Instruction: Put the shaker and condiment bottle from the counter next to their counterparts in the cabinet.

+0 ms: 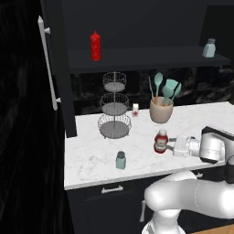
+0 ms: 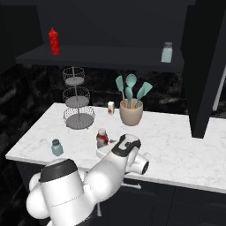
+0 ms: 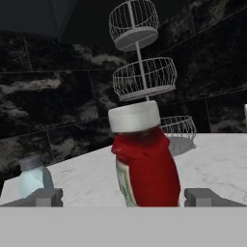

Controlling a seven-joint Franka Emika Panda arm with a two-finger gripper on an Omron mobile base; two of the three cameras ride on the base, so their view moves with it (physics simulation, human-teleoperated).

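Nothing is stowed yet: the gripper (image 3: 123, 197) is reaching in low with its jaws spread wide on either side of the condiment bottle (image 3: 144, 161), holding nothing. The shaker (image 1: 120, 160) is waiting on the counter (image 1: 91, 157) at about eight o'clock from that bottle. Farther off, the slim red squeeze bottle (image 1: 95, 45) and second shaker (image 1: 209, 48) are standing on the cabinet (image 1: 146, 58) shelf at eleven and one o'clock, so both moves are remaining.

A three-tier wire stand (image 1: 114, 107) stands at the back of the table, near a beige crock (image 1: 161, 111) of teal utensils (image 1: 165, 88) and a small white jar (image 1: 135, 109).
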